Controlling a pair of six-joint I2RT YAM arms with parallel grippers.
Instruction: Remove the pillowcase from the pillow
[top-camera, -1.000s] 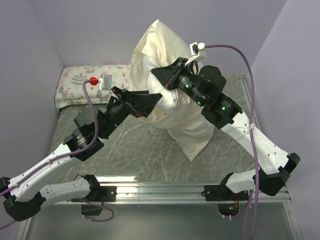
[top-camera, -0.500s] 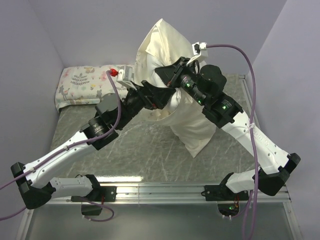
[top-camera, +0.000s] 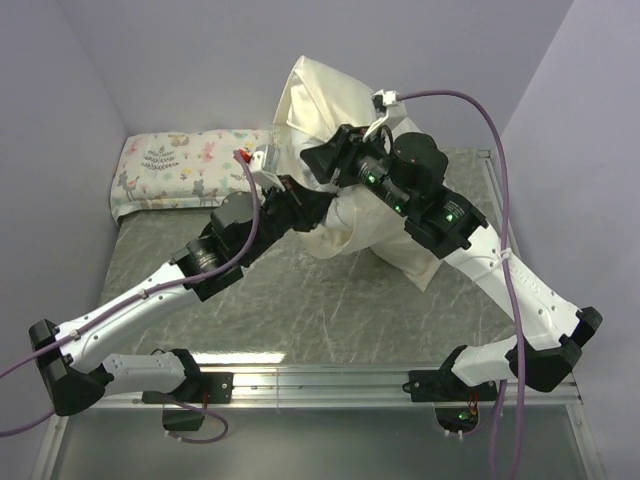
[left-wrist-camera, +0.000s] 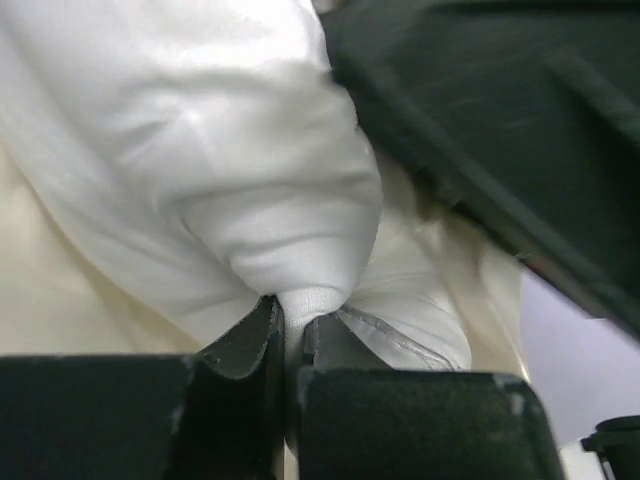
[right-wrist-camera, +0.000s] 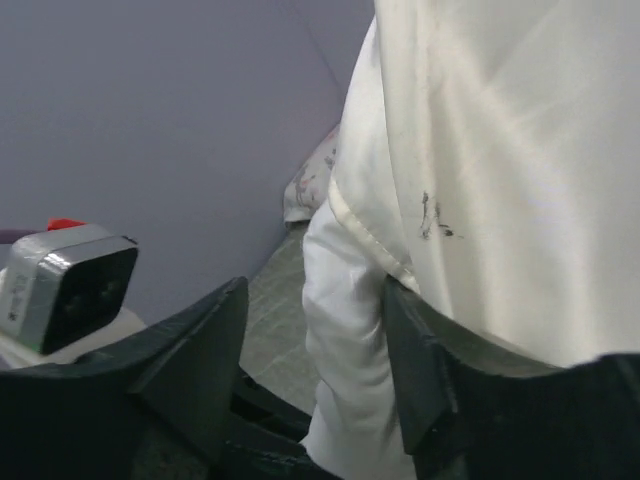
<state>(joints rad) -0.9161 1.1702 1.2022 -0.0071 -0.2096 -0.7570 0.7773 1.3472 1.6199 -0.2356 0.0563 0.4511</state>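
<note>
Left gripper (left-wrist-camera: 290, 322) pinches the pillow (left-wrist-camera: 270, 230) — right arm (top-camera: 450, 222) looms close, printed pillow (top-camera: 170, 170) behind

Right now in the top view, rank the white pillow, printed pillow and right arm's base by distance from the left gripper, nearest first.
1. The pillow, pinched in the left gripper.
2. The printed pillow, back left corner.
3. The right arm's base, near right edge.

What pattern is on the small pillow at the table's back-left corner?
The small rectangular pillow shows a pastel floral-and-animal print on white; clearest in top external.
</note>
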